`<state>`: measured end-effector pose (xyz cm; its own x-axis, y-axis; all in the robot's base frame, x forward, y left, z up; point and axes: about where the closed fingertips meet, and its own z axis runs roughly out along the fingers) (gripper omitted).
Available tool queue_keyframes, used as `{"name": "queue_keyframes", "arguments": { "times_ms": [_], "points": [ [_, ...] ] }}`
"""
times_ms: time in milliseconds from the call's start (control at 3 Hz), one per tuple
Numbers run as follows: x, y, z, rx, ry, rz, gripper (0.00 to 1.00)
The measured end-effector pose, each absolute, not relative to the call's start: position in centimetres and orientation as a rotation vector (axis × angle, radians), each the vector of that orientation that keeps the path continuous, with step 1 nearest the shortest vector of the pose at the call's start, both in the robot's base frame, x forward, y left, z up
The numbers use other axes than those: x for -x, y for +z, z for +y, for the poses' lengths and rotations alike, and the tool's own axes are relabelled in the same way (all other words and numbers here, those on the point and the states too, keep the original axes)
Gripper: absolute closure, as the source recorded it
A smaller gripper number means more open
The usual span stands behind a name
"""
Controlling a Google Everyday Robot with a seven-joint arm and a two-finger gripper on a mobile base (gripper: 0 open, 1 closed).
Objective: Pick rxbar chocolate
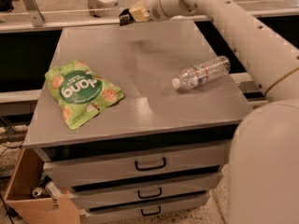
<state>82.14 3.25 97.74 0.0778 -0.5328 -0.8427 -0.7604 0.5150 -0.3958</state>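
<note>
My gripper (pixel 127 17) is at the far edge of the grey table (pixel 140 106), lifted a little above the surface, at the end of the white arm (pixel 243 27) that reaches in from the right. A small dark flat piece, the rxbar chocolate (pixel 123 18), sticks out at the gripper's tip and seems to be held between its fingers. No other dark bar lies on the table.
A large green snack pouch (pixel 80 93) lies at the table's left. A clear water bottle (pixel 201 72) lies on its side at the right. Drawers (pixel 149 164) are below the front edge, a cardboard box (pixel 32 195) on the floor at left, and a white object (pixel 105 3) behind the table.
</note>
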Motion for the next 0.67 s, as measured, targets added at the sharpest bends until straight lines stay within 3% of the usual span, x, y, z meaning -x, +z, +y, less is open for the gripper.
{"name": "queue_keyframes", "arguments": {
  "times_ms": [333, 667],
  "points": [
    [-76.99, 100.93, 3.26, 1.200, 0.309, 1.513, 1.00],
    [-76.99, 100.92, 3.28, 1.200, 0.309, 1.513, 1.00]
  ]
}}
